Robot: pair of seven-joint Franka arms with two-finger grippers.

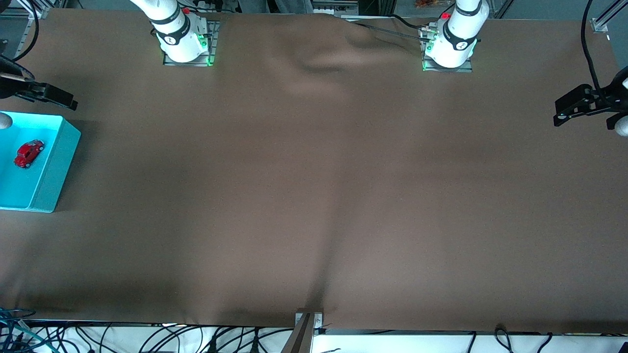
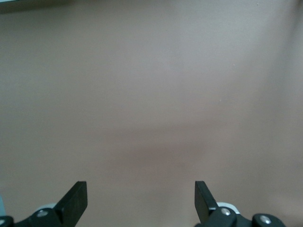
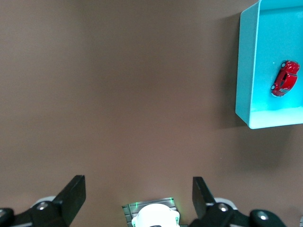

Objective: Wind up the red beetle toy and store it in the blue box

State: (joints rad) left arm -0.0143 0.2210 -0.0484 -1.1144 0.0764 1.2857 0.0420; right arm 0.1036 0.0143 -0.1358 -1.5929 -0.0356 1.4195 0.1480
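Red beetle toy [image 1: 29, 153] in blue box [image 1: 58, 164]

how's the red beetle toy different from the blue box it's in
The red beetle toy is tiny; the blue box is many times larger. The toy is glossy red with a rounded body and dark windows; the box is plain cyan with straight walls and an open top. The toy lies inside, on the box floor, angled to its walls; the box rests on the table at the right arm's end. Neither is touched by a gripper.
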